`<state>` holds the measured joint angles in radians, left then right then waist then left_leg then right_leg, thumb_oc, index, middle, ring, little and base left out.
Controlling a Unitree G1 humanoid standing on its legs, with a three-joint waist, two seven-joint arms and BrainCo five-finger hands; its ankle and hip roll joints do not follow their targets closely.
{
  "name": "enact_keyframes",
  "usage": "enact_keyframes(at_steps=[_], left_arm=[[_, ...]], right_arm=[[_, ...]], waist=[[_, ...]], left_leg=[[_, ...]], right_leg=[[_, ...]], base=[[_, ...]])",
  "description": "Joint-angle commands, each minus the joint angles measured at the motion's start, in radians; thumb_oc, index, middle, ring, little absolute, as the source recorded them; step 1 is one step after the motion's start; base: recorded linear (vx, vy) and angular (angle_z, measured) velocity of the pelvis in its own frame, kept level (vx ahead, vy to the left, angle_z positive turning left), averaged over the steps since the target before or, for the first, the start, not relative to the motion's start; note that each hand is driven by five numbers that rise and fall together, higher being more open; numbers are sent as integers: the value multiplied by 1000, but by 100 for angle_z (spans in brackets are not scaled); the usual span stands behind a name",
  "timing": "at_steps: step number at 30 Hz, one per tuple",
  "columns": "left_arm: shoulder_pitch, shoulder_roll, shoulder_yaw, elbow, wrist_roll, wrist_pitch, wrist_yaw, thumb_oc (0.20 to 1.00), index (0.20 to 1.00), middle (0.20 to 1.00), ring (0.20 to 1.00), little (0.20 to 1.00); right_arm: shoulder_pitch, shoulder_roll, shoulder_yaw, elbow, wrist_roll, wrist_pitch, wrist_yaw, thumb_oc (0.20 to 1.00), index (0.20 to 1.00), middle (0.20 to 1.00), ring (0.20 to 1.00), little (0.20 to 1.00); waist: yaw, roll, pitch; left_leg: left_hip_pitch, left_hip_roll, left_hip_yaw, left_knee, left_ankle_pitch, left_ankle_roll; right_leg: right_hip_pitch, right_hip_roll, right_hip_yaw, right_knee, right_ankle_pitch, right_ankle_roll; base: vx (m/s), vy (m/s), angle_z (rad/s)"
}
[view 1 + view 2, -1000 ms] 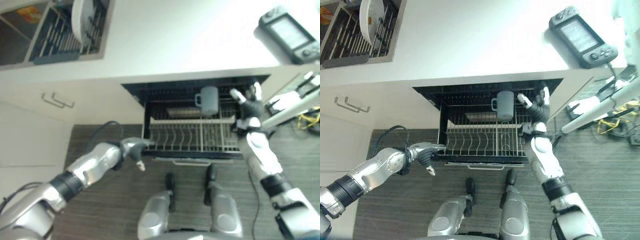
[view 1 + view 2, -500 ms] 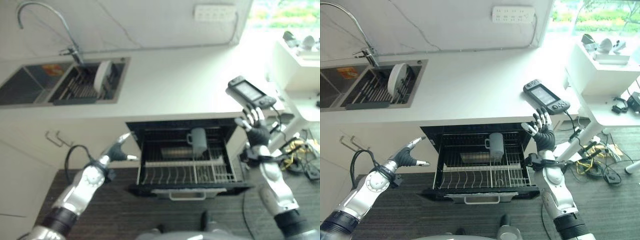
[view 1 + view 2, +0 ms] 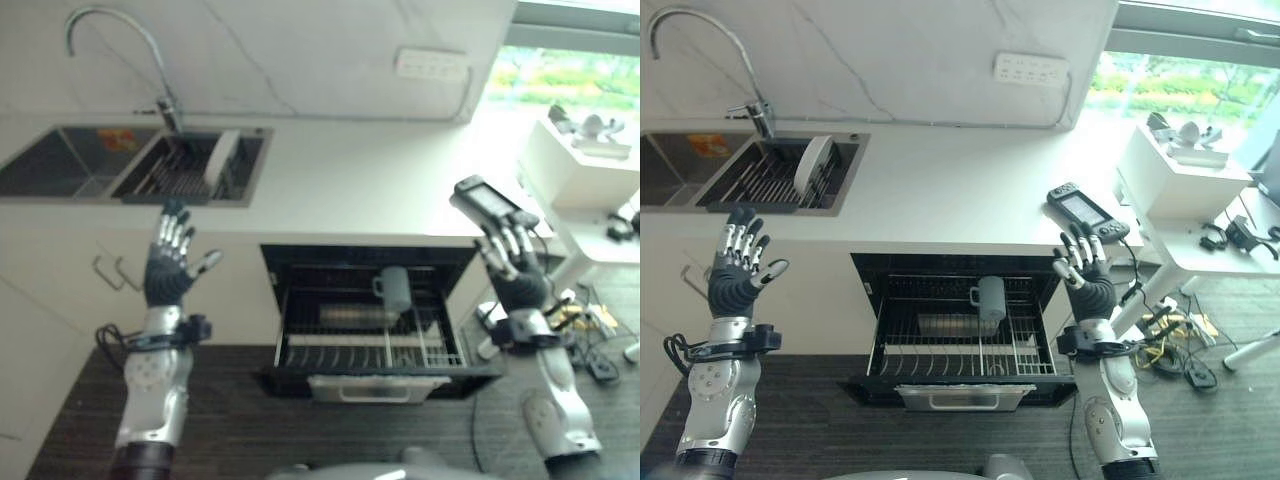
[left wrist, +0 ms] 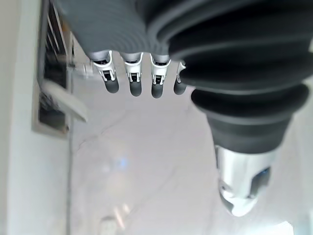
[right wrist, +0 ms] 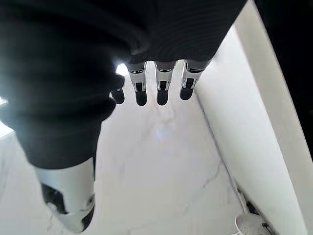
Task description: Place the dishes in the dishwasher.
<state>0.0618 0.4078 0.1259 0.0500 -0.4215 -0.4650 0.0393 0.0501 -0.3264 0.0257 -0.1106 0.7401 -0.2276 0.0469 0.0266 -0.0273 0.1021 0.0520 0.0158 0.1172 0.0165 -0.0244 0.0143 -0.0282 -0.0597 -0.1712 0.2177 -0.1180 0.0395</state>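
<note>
The left hand is raised in front of the cupboard fronts below the sink, fingers straight and spread, thumb out to the side, holding nothing. The right hand is raised beside the right edge of the open dishwasher, its fingers also straight and empty, just below a dark handheld game console that lies near the front edge of the white desk. A white plate stands on edge in a rack inside the sink, under the curved tap. The dishwasher's rack is pulled out, with a grey mug standing at its back and a flat light panel showing under the wires beside the mug.
</note>
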Motion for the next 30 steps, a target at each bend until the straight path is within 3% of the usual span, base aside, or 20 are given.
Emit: enact_keyframes(at_steps=[1,4,6,7,9,10,13,15,16,18,20,22,23,24,25,27,28,29,30], left_arm=[[-100,50,6,-16,-69,-93,31,1000,1000,1000,1000,1000],[-78,44,20,-34,-82,-104,46,1000,1000,1000,1000,1000],[-76,53,40,-31,-96,-105,48,1000,1000,1000,1000,1000],[-79,55,46,-38,-95,-93,63,1000,1000,1000,1000,1000],[-83,58,48,-30,-99,-84,72,1000,1000,1000,1000,1000],[-98,58,30,-7,-93,-88,68,1000,1000,1000,1000,1000],[-122,64,-20,13,-57,-83,-1,1000,1000,1000,1000,1000],[-137,96,-34,-7,-40,-41,-13,1000,1000,1000,1000,1000],[-141,127,-31,-9,-59,-26,-8,1000,1000,1000,1000,1000],[-126,143,-11,-13,-52,-28,-1,1000,1000,1000,1000,1000],[-122,144,-27,-23,-31,-31,12,1000,1000,1000,1000,1000],[-115,139,-35,-29,-15,-41,18,1000,1000,1000,1000,1000],[-115,139,-35,-35,-6,-41,21,1000,1000,1000,1000,1000],[-117,135,-39,-39,-1,-31,22,1000,1000,1000,1000,1000],[-116,129,-46,-42,-6,-23,19,1000,1000,1000,1000,1000],[-112,114,-49,-57,7,-27,12,1000,1000,1000,1000,1000],[-115,105,-61,-61,21,-27,19,1000,1000,1000,1000,1000],[-116,105,-68,-61,9,-25,20,1000,1000,1000,1000,1000],[-111,95,-77,-54,14,-29,42,1000,1000,1000,1000,1000]], right_arm=[[-69,-18,-37,-38,3,-72,3,1000,1000,1000,1000,1000],[-69,-43,-52,-60,-17,-86,-15,1000,1000,1000,1000,1000],[-70,-58,-65,-70,-17,-79,-13,1000,1000,1000,1000,1000],[-76,-70,-65,-77,-17,-66,-10,1000,1000,1000,1000,1000],[-90,-92,-58,-78,-47,-50,10,1000,1000,1000,1000,1000],[-96,-115,-42,-78,-64,-44,11,1000,1000,1000,1000,1000],[-78,-107,-32,-81,-71,-33,-20,1000,1000,1000,1000,1000],[-86,-84,-31,-88,-89,-24,-32,1000,1000,1000,1000,1000],[-82,-70,-25,-92,-90,-20,-25,1000,1000,1000,1000,1000],[-74,-53,-5,-89,-100,-36,-20,1000,1000,1000,1000,1000],[-54,-53,4,-91,-97,-61,-37,1000,1000,1000,1000,1000],[-57,-48,11,-89,-106,-70,-45,1000,1000,1000,1000,1000],[-75,-48,21,-85,-112,-64,-44,1000,1000,1000,1000,1000],[-76,-52,26,-81,-119,-67,-53,1000,1000,1000,1000,1000],[-72,-58,25,-80,-116,-69,-56,1000,1000,1000,1000,1000],[-74,-77,15,-71,-113,-78,-50,1000,1000,1000,1000,1000],[-76,-89,2,-59,-117,-84,-44,1000,1000,1000,1000,1000],[-76,-99,-12,-54,-111,-81,-38,1000,1000,1000,1000,1000],[-96,-115,-18,-57,-91,-57,-37,1000,1000,1000,1000,1000]], waist=[[-5,-8,35],[-7,-7,48],[-24,3,34],[-26,13,27],[-29,31,24],[-40,47,23],[-61,58,22],[-65,59,34],[-67,64,36],[-56,67,39],[-50,64,36],[-23,46,33],[-3,32,32],[-1,27,33],[-10,25,35],[-12,12,47],[-24,3,63],[-29,2,74],[-29,7,92]], left_leg=[[-43,-49,-18,156,-68,-14],[-92,-37,-52,247,-48,-47],[-60,35,-60,160,-4,-71],[-44,73,-104,106,35,-86],[-27,116,-153,57,66,-102],[-11,131,-142,20,61,-112],[19,90,-85,-22,24,-105],[7,43,-75,13,-24,-68],[7,25,-76,16,-33,-45],[13,22,-47,8,-29,-27],[4,11,-54,-23,-2,-4],[-10,-19,-45,-39,16,0],[-27,-36,-24,-26,16,-5],[-46,-42,-23,12,7,-8],[-50,-45,-26,29,1,-6],[-68,-39,18,128,-45,-14],[-101,-33,28,236,-61,-27],[-135,-27,15,311,-35,-47],[-147,16,-36,266,1,-66]], right_leg=[[98,-11,14,-112,47,24],[118,-15,30,-134,60,13],[118,-26,43,-134,55,15],[114,-35,61,-129,46,18],[104,-51,85,-112,32,26],[98,-76,94,-106,31,44],[98,-166,90,-128,87,121],[71,-228,119,-130,137,137],[59,-218,134,-94,132,134],[28,-181,94,17,115,128],[22,-71,100,91,49,108],[31,0,23,99,29,88],[67,14,-18,11,12,66],[89,12,1,-50,8,46],[89,31,31,-69,4,32],[91,16,-28,-87,8,10],[92,18,4,-85,12,-5],[92,22,18,-85,18,-14],[106,23,37,-88,20,-15]], base=[[-76,-2,66],[-53,162,35],[4,440,-6],[5,408,-9],[2,532,-32],[8,632,-59],[14,585,-35],[-50,619,20],[-46,516,20],[-39,271,-4],[-24,156,-23],[-11,48,-8],[9,-29,-29],[26,-61,-68],[27,-71,-64],[4,-41,33],[1,-4,48],[91,193,18],[194,369,0]])
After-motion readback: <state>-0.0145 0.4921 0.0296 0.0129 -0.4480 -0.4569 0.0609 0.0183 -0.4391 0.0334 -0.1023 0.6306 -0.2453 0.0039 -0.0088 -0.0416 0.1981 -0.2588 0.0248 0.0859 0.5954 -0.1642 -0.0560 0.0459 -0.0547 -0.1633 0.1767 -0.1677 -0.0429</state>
